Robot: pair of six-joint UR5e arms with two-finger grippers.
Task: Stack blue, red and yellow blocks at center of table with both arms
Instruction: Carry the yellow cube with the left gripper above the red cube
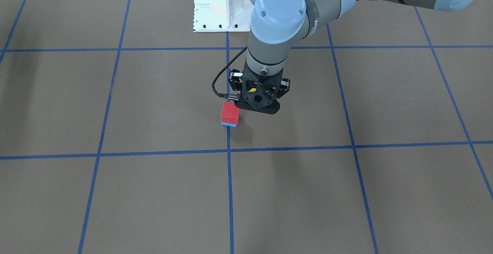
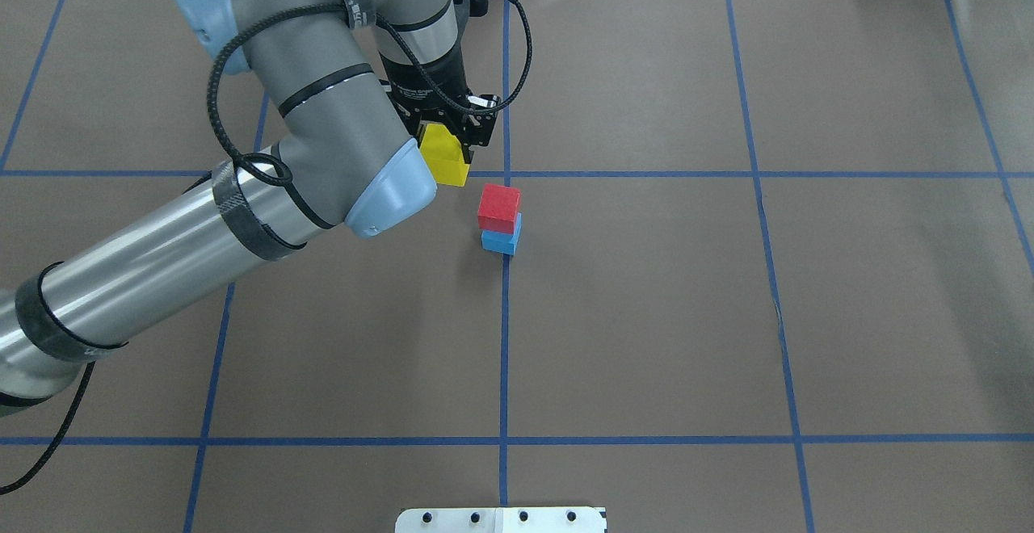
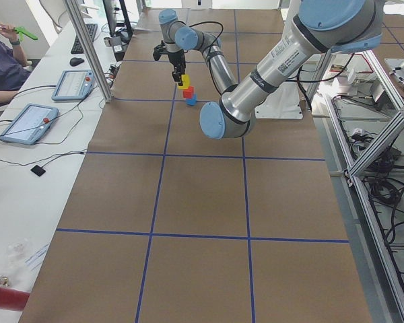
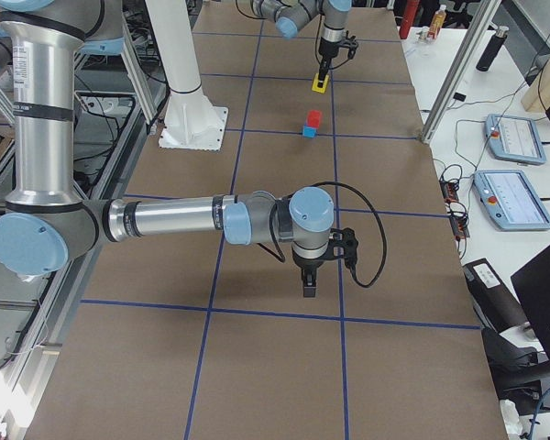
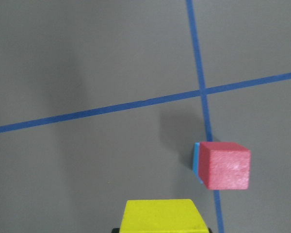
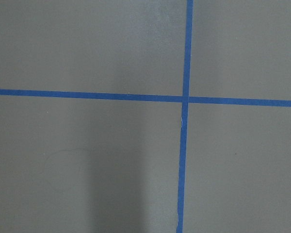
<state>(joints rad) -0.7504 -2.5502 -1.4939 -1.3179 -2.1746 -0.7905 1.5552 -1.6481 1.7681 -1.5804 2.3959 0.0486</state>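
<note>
A: L wrist: yellow block (image 5: 158,215) nearest, btm edge. Red block (image 5: 226,166) atop blue block (image 5: 196,162), up-right of it, on tape (image 5: 194,48).
B: Overhead?
A: My left gripper (image 2: 449,137) clamps yellow block; red block just right, nearer me. Right gripper (image 4: 309,282): can't tell.

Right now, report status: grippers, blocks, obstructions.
Left gripper shut on yellow block, raised beside red block. Red sits on blue block. Right gripper far off, state unclear. Nothing in the way.

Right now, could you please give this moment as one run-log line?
left gripper shut on yellow block, beside red block | red block atop blue block | right gripper away, state unclear
</note>
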